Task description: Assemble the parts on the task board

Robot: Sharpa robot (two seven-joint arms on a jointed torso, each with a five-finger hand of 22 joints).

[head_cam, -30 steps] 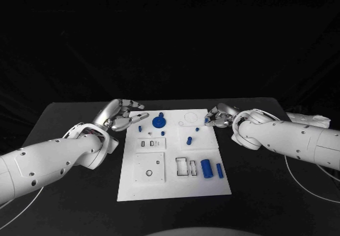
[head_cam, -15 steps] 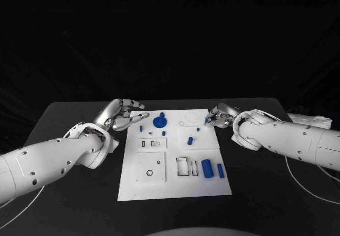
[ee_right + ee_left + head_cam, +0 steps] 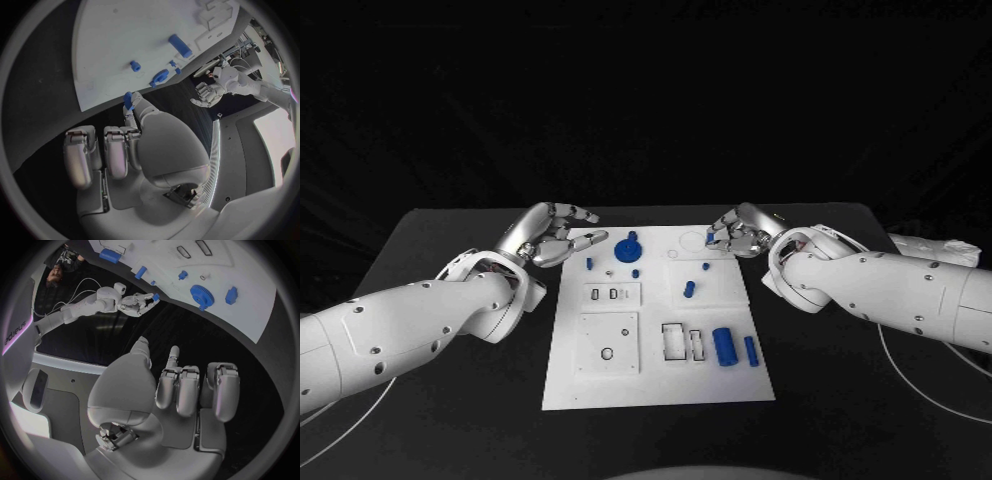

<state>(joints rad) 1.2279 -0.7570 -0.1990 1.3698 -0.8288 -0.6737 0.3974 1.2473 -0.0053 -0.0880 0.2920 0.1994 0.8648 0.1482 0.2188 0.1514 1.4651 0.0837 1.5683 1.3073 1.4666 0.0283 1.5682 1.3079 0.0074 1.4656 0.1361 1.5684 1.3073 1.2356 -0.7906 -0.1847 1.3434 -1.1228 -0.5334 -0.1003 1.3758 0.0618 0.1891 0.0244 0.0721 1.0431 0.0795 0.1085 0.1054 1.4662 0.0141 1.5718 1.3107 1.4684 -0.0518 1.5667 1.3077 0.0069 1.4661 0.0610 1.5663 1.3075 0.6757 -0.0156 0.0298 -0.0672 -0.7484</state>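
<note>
One white task board [image 3: 625, 380] mid-bench [image 3: 444, 400]. Blue parts loose on it — one gear [image 3: 627, 247], one large cylinder [image 3: 724, 344], one slim bar [image 3: 750, 349], one short peg [image 3: 688, 288], some smaller studs near gear, seemingly three.

Left robot hand [image 3: 554, 235] at board's far-left corner, fingers apart, holding nothing.

Right robot hand [image 3: 740, 231] pinches small blue part [image 3: 129, 99] at fingertips — since a second ago shifted slightly inward over board's far-right corner.

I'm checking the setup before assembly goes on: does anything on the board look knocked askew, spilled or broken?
Nothing stands out. The white task board lies flat and square on the black table, and its small blue parts sit tidily on it. The right hand pinches one small blue piece at the board's edge.
</note>
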